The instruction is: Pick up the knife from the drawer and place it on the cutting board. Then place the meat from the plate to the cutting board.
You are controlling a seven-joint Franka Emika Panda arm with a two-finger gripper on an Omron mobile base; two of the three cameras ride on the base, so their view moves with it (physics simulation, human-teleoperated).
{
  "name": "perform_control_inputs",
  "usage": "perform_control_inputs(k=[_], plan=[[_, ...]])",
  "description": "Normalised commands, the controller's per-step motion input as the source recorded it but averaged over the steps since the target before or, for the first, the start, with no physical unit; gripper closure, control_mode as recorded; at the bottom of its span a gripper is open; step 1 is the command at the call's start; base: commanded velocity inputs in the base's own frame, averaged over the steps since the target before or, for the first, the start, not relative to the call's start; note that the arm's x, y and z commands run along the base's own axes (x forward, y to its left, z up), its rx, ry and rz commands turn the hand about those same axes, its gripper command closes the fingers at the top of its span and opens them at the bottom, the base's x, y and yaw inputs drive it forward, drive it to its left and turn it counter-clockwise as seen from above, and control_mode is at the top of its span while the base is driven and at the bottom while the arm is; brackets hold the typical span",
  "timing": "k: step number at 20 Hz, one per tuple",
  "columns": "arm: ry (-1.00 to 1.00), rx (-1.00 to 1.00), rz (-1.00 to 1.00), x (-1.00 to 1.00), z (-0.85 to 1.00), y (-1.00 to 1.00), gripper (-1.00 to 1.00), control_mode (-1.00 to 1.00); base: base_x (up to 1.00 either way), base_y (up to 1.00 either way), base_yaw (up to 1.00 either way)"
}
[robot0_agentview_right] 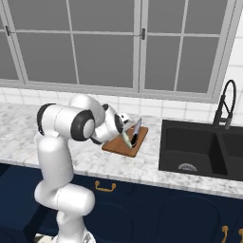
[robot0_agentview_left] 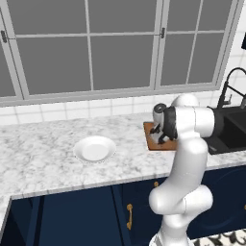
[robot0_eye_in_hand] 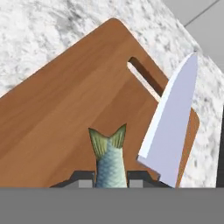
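My gripper (robot0_eye_in_hand: pixel 109 179) is shut on the meat (robot0_eye_in_hand: pixel 108 153), a small silvery-blue fish whose tail fin points out ahead of the fingertips. It hangs just above the reddish-brown cutting board (robot0_eye_in_hand: pixel 65 113). The knife (robot0_eye_in_hand: pixel 170 127) rests on the board to the fish's right, its pale blade pointing toward the handle slot. From the right base view, the gripper (robot0_agentview_right: pixel 124 132) holds the fish (robot0_agentview_right: pixel 126 138) over the board (robot0_agentview_right: pixel 114 144), beside the knife (robot0_agentview_right: pixel 136 129). The white plate (robot0_agentview_left: pixel 94 149) sits bare on the counter, left of the board (robot0_agentview_left: pixel 150 140). The drawer is open below the counter.
A black sink (robot0_agentview_right: pixel 190 147) with a dark faucet (robot0_agentview_right: pixel 227 102) lies right of the board. Marble counter runs along the tiled wall under the windows. Navy cabinet doors with brass handles (robot0_agentview_right: pixel 105 186) are below.
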Motion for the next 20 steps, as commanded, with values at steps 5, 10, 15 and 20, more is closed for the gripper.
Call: perform_control_inputs(k=[5, 10, 15, 20], plan=[[0.0, 0.0, 0.0, 0.81, 0.45, 0.25, 1.0, -1.0, 0.0, 0.0, 0.0], [-0.01, 0.04, -0.03, 0.05, 0.21, 0.71, -1.0, -1.0, 0.0, 0.0, 0.0], [-0.03, 0.17, -0.01, -0.87, -0.11, -0.41, -1.0, -1.0, 0.0, 0.0, 0.0], [0.0, 0.06, 0.13, -0.41, 0.04, -0.89, -1.0, -1.0, 0.0, 0.0, 0.0]])
